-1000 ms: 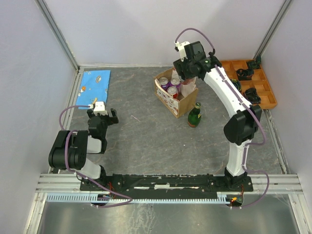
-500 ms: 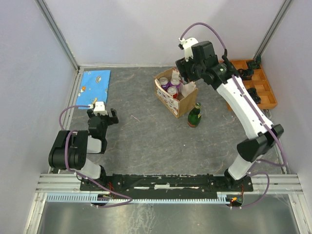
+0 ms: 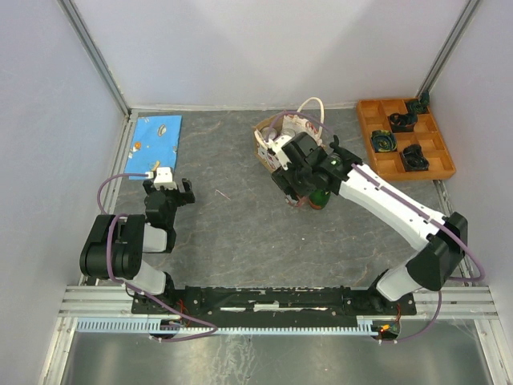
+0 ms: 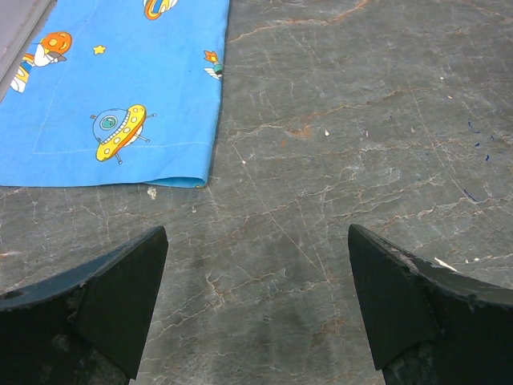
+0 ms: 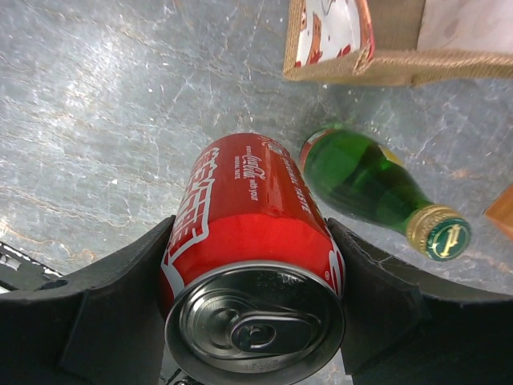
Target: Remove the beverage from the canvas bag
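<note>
Beverage can pinched between right fingers, beside green bottle and canvas bag.

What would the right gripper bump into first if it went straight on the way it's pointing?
Probably the grey table: the right gripper, shut on the red can, points down at bare tabletop beside the green bottle. Depth is unclear.
</note>
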You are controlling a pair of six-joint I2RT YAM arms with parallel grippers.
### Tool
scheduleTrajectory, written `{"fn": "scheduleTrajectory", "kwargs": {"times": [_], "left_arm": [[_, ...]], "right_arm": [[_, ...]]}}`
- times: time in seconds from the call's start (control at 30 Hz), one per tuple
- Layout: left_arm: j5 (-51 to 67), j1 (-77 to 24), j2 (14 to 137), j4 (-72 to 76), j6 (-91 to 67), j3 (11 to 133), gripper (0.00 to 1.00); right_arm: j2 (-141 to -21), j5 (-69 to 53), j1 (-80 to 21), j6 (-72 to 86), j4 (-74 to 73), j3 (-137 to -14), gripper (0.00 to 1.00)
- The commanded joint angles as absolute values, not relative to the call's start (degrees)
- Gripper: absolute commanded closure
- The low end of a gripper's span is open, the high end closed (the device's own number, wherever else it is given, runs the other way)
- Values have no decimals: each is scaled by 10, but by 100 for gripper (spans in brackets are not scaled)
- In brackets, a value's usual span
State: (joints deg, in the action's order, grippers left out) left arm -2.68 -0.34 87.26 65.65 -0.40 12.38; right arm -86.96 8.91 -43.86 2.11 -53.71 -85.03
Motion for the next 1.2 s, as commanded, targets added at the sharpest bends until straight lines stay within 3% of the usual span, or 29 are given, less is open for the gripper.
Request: {"fn": "scheduleTrajectory", "kwargs": {"times": [0.0,0.5,1.03,1.1,1.17], "left_arm": [[-25,-2,871,675,-9,135,1],[-25,-2,871,674,-10,135,1],[-25,-2,872,675,-10,135,1],[-25,-1,871,674,-10,135,1],[-25,-1,871,675,-9,135,1]], "right_arm": [[-871,91,-439,43,-470,-831,100],[-984,105,-439,41,-381,-791,100],[-1016,111,-437,64,-324,-747,99],[-1015,114,-437,64,-326,-741,94],[-1014,118,-436,65,-329,-738,80]]}}
